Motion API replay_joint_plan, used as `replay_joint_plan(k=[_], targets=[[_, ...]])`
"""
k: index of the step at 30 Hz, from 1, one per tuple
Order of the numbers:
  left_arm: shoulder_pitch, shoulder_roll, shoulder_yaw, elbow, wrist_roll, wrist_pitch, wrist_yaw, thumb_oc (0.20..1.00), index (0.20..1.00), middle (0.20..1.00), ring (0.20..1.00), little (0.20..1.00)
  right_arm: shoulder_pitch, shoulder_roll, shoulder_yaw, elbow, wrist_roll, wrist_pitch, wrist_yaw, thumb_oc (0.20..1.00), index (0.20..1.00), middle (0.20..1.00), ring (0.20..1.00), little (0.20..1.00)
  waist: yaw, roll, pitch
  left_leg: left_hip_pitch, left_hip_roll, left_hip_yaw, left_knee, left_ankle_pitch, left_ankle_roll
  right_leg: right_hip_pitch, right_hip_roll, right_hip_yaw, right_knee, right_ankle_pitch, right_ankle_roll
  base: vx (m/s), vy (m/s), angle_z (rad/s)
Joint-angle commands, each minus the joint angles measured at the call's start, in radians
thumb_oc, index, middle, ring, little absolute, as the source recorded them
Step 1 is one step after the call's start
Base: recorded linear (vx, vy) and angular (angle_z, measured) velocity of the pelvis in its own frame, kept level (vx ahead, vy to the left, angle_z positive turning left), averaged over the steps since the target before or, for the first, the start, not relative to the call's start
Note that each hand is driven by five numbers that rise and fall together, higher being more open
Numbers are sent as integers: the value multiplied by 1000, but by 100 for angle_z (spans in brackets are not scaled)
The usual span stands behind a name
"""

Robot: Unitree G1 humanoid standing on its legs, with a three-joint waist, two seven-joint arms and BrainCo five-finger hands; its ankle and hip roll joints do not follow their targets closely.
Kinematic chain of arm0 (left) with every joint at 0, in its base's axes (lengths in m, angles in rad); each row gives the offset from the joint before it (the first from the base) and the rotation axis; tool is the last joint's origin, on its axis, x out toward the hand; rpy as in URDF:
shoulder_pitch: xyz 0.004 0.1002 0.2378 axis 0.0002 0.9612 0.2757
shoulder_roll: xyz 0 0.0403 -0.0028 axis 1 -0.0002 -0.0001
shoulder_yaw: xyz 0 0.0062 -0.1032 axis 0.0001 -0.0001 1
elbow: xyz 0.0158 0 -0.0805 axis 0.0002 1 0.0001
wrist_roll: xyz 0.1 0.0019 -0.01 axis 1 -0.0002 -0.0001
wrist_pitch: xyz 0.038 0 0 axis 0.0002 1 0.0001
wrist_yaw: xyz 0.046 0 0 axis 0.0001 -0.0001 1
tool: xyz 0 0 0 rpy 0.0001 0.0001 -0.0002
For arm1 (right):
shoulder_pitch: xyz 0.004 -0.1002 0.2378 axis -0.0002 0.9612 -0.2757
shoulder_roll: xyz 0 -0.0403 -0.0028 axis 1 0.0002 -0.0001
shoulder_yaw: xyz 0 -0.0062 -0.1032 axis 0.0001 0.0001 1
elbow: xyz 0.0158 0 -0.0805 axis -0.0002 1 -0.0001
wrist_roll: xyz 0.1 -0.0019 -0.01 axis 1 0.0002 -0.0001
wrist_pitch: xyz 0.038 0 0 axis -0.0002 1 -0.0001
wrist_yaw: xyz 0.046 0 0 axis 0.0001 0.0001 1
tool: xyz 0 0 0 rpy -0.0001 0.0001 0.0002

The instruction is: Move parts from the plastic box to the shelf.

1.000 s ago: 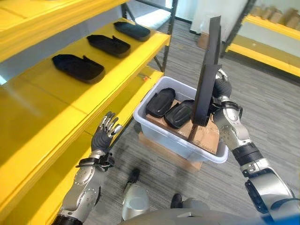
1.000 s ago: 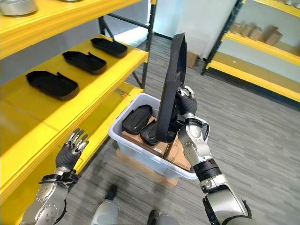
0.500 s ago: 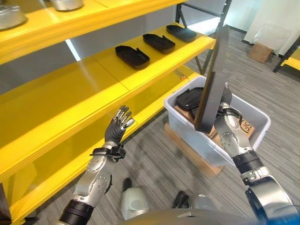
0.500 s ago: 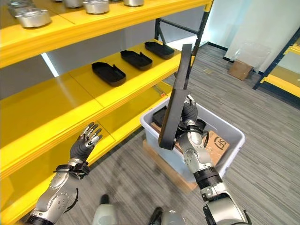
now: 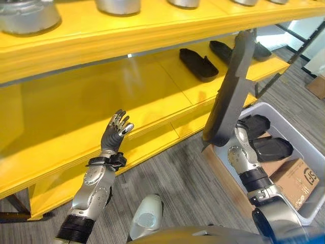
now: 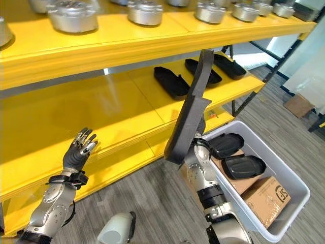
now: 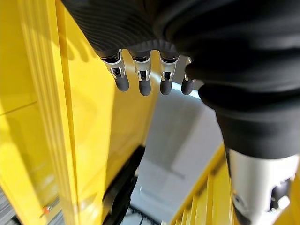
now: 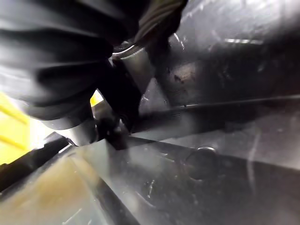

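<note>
Three tiers of the yellow shelf (image 6: 127,109) are in view: the top tier carries a row of metal pots (image 6: 73,16), and the middle tier carries three black parts (image 6: 171,81) in a line toward the end nearest the grey plastic box (image 6: 294,190). The box stands on the floor beside the shelf and holds two more black parts (image 6: 244,166) and a brown carton (image 6: 266,195). The right hand (image 5: 237,138) grips a long black part (image 6: 190,109) by its middle, upright and tilted before the middle tier, while the left hand (image 6: 78,151), fingers straight and spread, hangs empty before the middle tier's front edge.
</note>
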Motion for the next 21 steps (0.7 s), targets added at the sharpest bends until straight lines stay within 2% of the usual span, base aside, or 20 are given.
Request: replay_joint_plan(k=[1, 2, 3, 6, 8, 10, 12, 14, 19, 20, 21], targets=[[-2, 47, 4, -129, 57, -67, 14, 1000, 1000, 1000, 1000, 1000, -61, -59, -14, -109, 15, -72, 40, 200, 200, 200, 200, 200, -3, 37, 29, 70, 48, -78, -181, 30, -15, 92, 58, 128, 16, 108, 42, 70, 146, 41], [-8, 50, 3, -128, 59, -69, 13, 1000, 1000, 1000, 1000, 1000, -60, -66, -13, -119, 14, -70, 40, 200, 200, 200, 200, 200, -13, 46, 36, 73, 43, -82, -196, 54, -9, 40, 73, 147, 2, 97, 17, 137, 52, 20], [-25, 48, -12, -116, 51, -75, 12, 1000, 1000, 1000, 1000, 1000, -56, -78, -4, -137, 27, -68, 46, 200, 200, 200, 200, 200, -49, 67, 63, 99, 33, -116, -209, 45, -24, -54, 129, 223, -114, 29, 0, 150, -14, 20], [-49, 33, -23, -100, 44, -85, 13, 1000, 1000, 1000, 1000, 1000, -60, -86, -14, -148, 38, -68, 45, 200, 200, 200, 200, 200, -85, 67, 97, 135, 5, -170, -208, 11, -50, -91, 132, 307, -389, 78, 36, 268, -165, 43], [-50, 20, -22, -103, 44, -94, 20, 1000, 1000, 1000, 1000, 1000, -64, -86, -19, -154, 32, -71, 38, 200, 200, 200, 200, 200, -93, 68, 103, 147, 0, -205, -196, -13, -65, -94, 102, 326, -487, 111, 62, 278, -203, 121], [-38, 3, -14, -112, 41, -97, 13, 1000, 1000, 1000, 1000, 1000, -61, -86, -24, -159, 40, -72, 41, 200, 200, 200, 200, 200, -94, 56, 99, 155, -8, -215, -189, -28, -73, -75, 109, 311, -509, 107, 72, 230, -196, 112], [-43, -6, -20, -106, 43, -93, 4, 1000, 1000, 1000, 1000, 1000, -33, -97, -39, -168, 57, -75, 52, 200, 200, 200, 200, 200, -104, 35, 89, 153, -21, -245, -174, -42, -81, -50, 121, 345, -493, 107, 74, 186, -268, 73], [-43, -11, -23, -103, 41, -85, 2, 1000, 1000, 1000, 1000, 1000, -12, -108, -43, -196, 70, -74, 64, 200, 200, 200, 200, 200, -108, 32, 73, 157, 8, -282, -191, -34, -103, -46, 164, 334, -461, 30, 62, 166, -327, 99], [-37, 0, -31, -122, 28, -74, 6, 1000, 1000, 1000, 1000, 1000, -2, -107, -47, -185, 86, -88, 57, 200, 200, 200, 200, 200, -98, 34, 58, 164, 85, -365, -264, 20, -147, -25, 203, 234, -400, -62, 31, 91, -326, 70], [-42, 1, -41, -120, 22, -70, 11, 1000, 1000, 1000, 1000, 1000, -4, -109, -42, -177, 89, -91, 51, 200, 200, 200, 200, 200, -94, 37, 55, 159, 114, -381, -291, 44, -160, -27, 220, 203, -366, -99, 17, 38, -317, 67], [-41, 2, -43, -123, 19, -68, 14, 1000, 1000, 1000, 1000, 1000, -3, -109, -41, -174, 88, -90, 47, 200, 200, 200, 200, 200, -92, 39, 54, 158, 119, -383, -300, 53, -164, -25, 222, 192, -357, -106, 13, 50, -270, 70]])
